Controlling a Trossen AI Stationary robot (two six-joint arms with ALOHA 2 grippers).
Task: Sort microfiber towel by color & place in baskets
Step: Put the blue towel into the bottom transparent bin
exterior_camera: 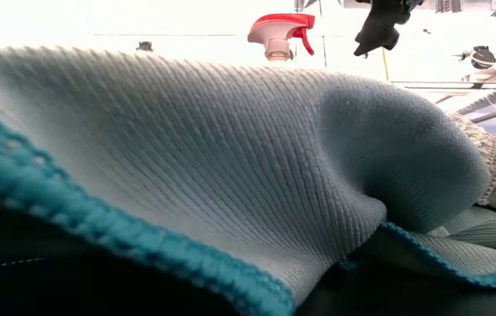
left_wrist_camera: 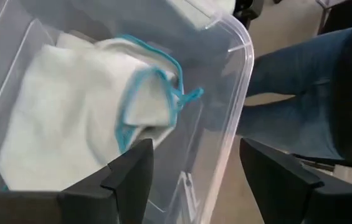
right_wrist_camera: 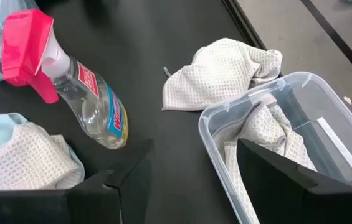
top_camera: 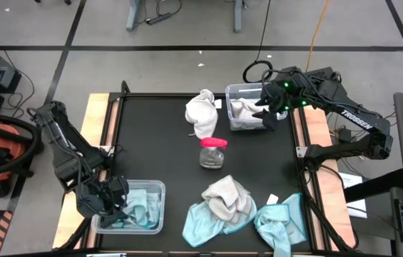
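At the table's near left corner, the left gripper (top_camera: 119, 202) hangs over the near clear plastic rectangular tub (top_camera: 160, 191), its two dark fingers (left_wrist_camera: 129, 171) spread apart and holding nothing; a pale blue microfiber towel with teal stitched edging (left_wrist_camera: 82, 124) lies inside that tub beneath them. Along the near edge towards the right lie a grey waffle-weave towel (top_camera: 227, 196) resting on a second pale blue towel (top_camera: 201, 223), with a third pale blue towel (top_camera: 281, 223) just beside them. At the table's centre stands a clear spray bottle with a pink trigger head (top_camera: 212, 151). Farther back, a white waffle-weave towel (top_camera: 201, 111) lies on the black table surface (top_camera: 151, 135) beside the far clear plastic tub (top_camera: 238, 91), which holds another grey waffle-weave towel (right_wrist_camera: 260, 140). The right gripper (top_camera: 267, 114) hangs over this far tub, fingers apart and empty.
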